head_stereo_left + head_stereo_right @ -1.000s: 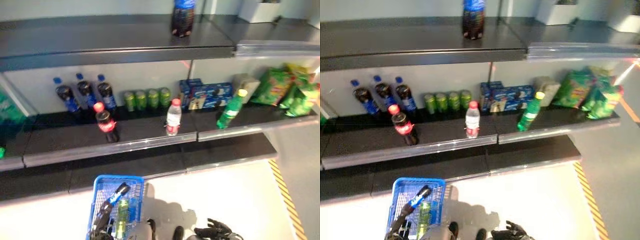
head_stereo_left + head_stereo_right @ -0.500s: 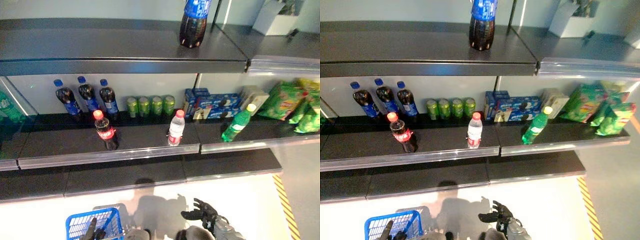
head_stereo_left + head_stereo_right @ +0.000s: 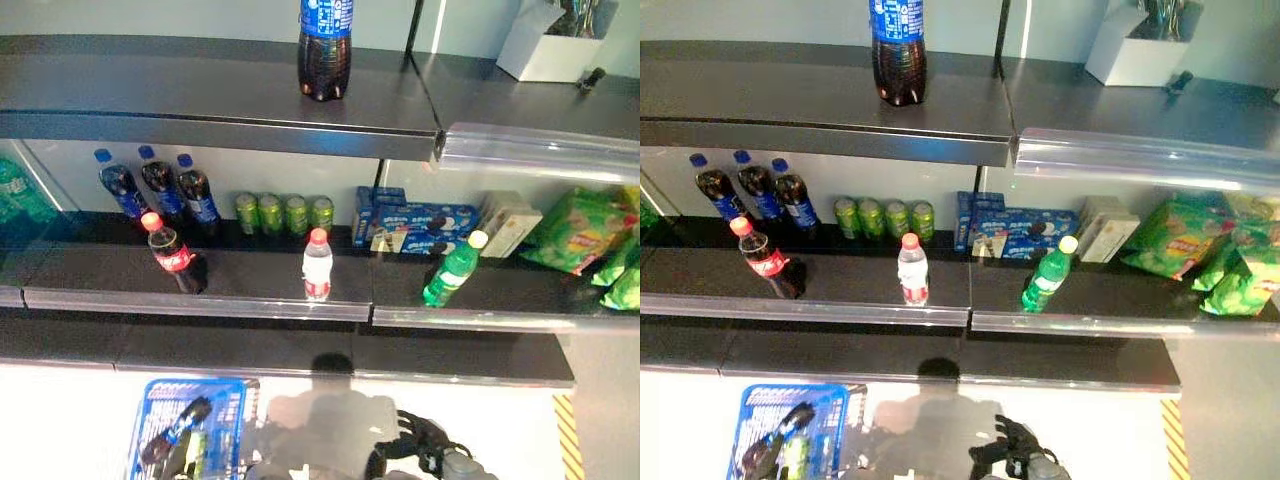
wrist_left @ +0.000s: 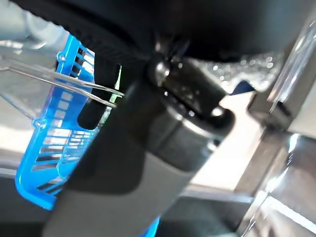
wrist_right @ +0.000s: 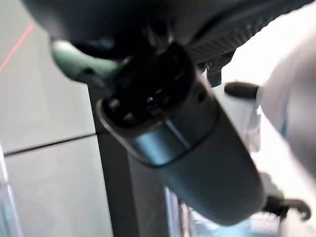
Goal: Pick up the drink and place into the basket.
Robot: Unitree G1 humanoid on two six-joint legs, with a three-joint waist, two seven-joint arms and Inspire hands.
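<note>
In the basket [image 3: 150,400]: bottles [image 3: 176,433].

We saw bright overhead light glaring off the pale floor [image 3: 480,420], where a soft shadow pooled just beyond the right hand's fingers [image 3: 412,432]. Shelf edges [image 3: 1110,150] gleamed. Both wrist views were slightly blurred.

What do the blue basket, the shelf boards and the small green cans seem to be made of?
The blue basket looks like moulded plastic: an even bright colour and slotted walls. The shelf boards seem to be dark metal with a smooth, slightly glossy finish, since they reflect light; a clear strip runs along their front edge. The small green cans are probably thin metal, judging by their shape and shine.
</note>
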